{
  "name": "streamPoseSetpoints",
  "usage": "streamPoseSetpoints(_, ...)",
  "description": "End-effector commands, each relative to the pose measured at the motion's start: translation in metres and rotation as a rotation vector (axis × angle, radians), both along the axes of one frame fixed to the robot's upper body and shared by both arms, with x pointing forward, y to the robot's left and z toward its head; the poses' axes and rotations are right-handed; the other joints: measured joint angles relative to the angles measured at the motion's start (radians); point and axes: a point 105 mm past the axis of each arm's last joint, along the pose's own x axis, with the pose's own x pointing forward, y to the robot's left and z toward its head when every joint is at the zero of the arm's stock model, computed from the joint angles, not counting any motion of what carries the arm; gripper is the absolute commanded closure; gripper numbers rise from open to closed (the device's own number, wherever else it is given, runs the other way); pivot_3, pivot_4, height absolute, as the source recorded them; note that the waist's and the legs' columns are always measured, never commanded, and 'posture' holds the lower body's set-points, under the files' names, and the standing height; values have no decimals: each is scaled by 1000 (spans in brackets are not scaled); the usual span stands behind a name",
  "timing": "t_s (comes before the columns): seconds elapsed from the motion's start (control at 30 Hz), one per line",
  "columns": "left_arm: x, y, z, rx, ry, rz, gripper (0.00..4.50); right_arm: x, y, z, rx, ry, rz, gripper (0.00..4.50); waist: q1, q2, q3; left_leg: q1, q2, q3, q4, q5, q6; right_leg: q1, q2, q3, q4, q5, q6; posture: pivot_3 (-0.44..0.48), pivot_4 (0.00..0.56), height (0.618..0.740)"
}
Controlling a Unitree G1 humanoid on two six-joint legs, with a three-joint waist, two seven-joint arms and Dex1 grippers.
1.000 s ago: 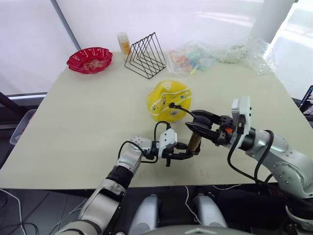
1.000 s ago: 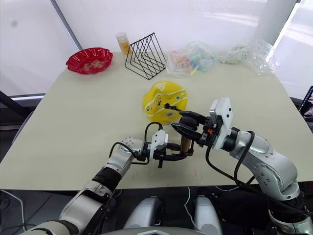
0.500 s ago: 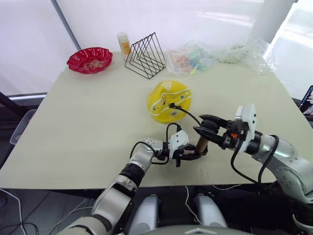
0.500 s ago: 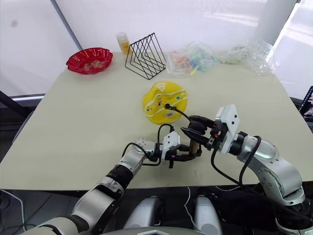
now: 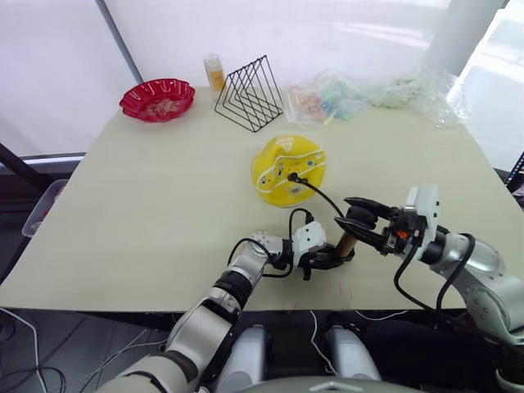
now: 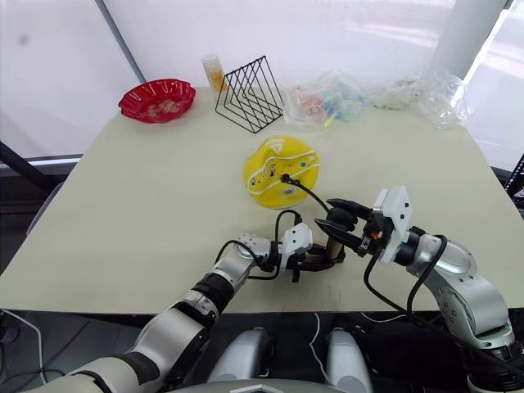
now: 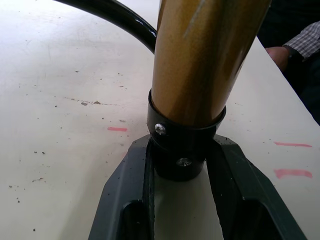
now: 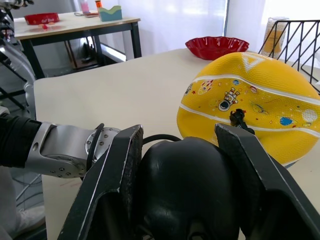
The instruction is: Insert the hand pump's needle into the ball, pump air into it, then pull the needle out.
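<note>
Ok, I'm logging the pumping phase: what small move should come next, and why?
Probably a pull of the black knob outward from the hand pump by the right pincer. The left pincer clamps the pump's base cap on the table, and the hose's fitting already sits in the flattish ball.

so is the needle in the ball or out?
In. The hose's black fitting sits seated on the ball, with the hose running back to the hand pump.
</note>
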Motion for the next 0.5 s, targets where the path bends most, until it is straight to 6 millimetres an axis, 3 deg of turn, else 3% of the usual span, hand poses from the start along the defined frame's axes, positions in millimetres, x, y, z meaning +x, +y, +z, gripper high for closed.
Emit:
streamPoseSetpoints(0.03, -9, 8, -21, 61, 51, -2, 3499, 0, -12, 17, -49, -82, -29, 2683, 1, 0, 0, 0, 0, 0, 0, 0, 0, 0, 0, 0, 0, 0, 0, 0, 150, 737)
streamPoseSetpoints(0.2, -12, 12, -27, 78, 72, -10, 3499, 0, -14, 35, -35, -111, -16, 2683, 0, 0, 0, 0, 0, -1, 0, 0, 0, 0, 0, -1, 0, 0, 0, 0, 150, 737)
streamPoseSetpoints(0.5, -18, 18, -34, 102, 118, -33, 3499, -1, -31, 103, -4, -103, 32, 2683, -1, 0, 0, -2, 1, -2, -1, 0, 0, -1, -1, -2, 0, 0, -1, 0, 150, 737)
